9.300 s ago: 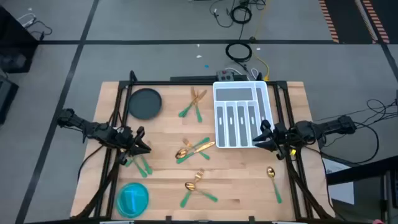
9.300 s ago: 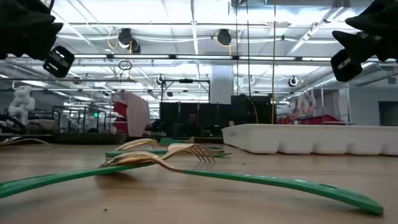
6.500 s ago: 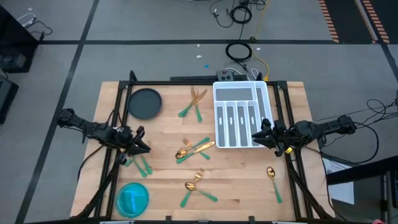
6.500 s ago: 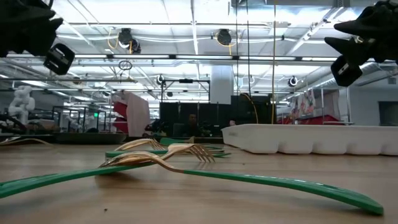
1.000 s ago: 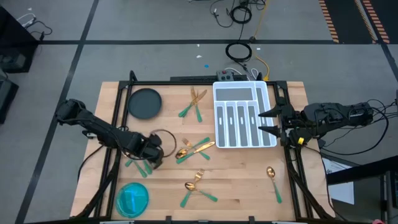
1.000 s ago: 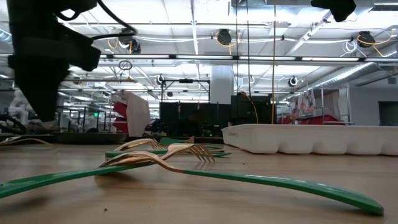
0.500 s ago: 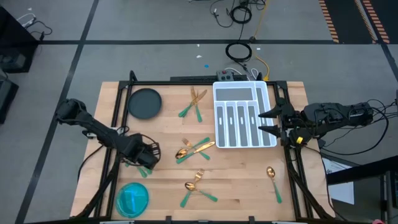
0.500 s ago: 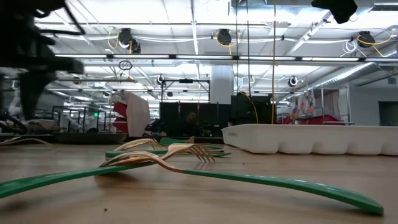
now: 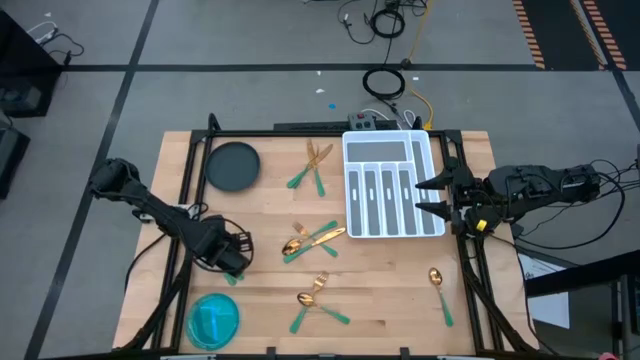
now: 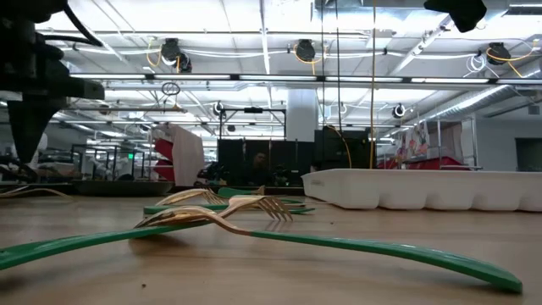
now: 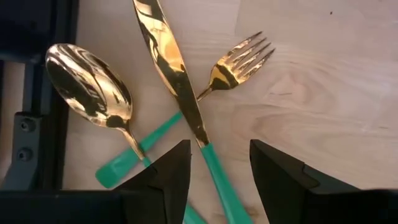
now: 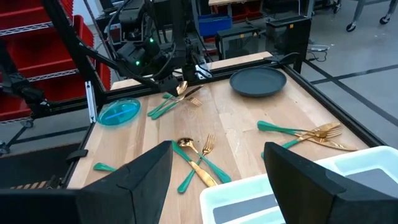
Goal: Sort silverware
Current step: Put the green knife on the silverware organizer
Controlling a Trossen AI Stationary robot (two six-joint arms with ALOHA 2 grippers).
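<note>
The silverware has gold heads and green handles and lies in groups on the wooden table [image 9: 400, 300]. One group is at the far centre [image 9: 315, 165], one mid-table [image 9: 310, 238], one near the front [image 9: 318, 298], and a lone spoon [image 9: 438, 285] lies at the right. My left gripper [image 9: 226, 258] hangs open over a left group: a spoon [image 11: 90, 93], a knife [image 11: 171, 68] and a fork [image 11: 239, 62]. Its fingers [image 11: 171, 177] stand on either side of the knife's green handle [image 11: 214, 171] without touching it. My right gripper [image 9: 425, 195] waits open over the tray's right rim.
A white compartmented tray [image 9: 385, 150] lies at the far right. A dark round plate [image 9: 233, 165] sits at the far left, a blue dish [image 9: 213, 320] at the near left. Black frame rails [image 9: 185, 200] run along the table's sides.
My left gripper has moved a little toward the table's left edge and now stands over the left group of silverware. Its fingers have opened wider. The right arm has risen, and all the silverware has stayed where it was.
</note>
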